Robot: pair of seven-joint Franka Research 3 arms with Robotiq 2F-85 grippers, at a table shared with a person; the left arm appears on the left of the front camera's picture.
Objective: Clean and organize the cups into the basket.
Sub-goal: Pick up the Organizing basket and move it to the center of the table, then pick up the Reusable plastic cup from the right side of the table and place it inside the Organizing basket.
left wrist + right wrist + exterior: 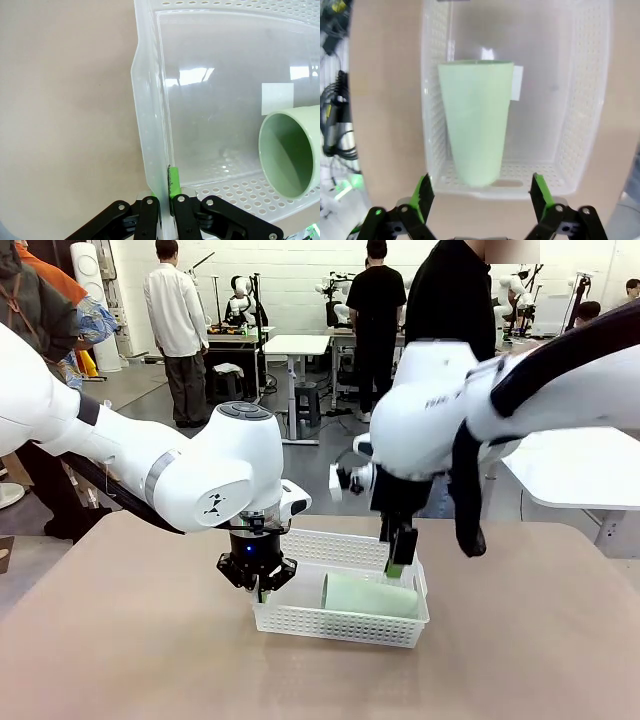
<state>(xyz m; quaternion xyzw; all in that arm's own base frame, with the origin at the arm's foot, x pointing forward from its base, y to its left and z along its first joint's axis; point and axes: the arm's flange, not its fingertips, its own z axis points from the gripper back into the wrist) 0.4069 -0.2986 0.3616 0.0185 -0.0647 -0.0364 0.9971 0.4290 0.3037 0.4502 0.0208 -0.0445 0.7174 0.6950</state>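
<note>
Mint cup (pixel 476 120) is laid along the basket (pixel 590 100), base probably just clear of the wide-open right hand (pixel 480 192); its left end wall is pinched by the left hand (pixel 167 196).

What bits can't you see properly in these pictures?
- Left wrist view: the green cup runs off the picture's right edge, so its closed end is unseen.
- Front view: the left gripper covers part of the basket's left end.
- Right wrist view: the cup hides part of a white label.

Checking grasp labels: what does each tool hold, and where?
Left tool pinches the basket by its end wall. Right tool, open above the cup, holds nothing.
</note>
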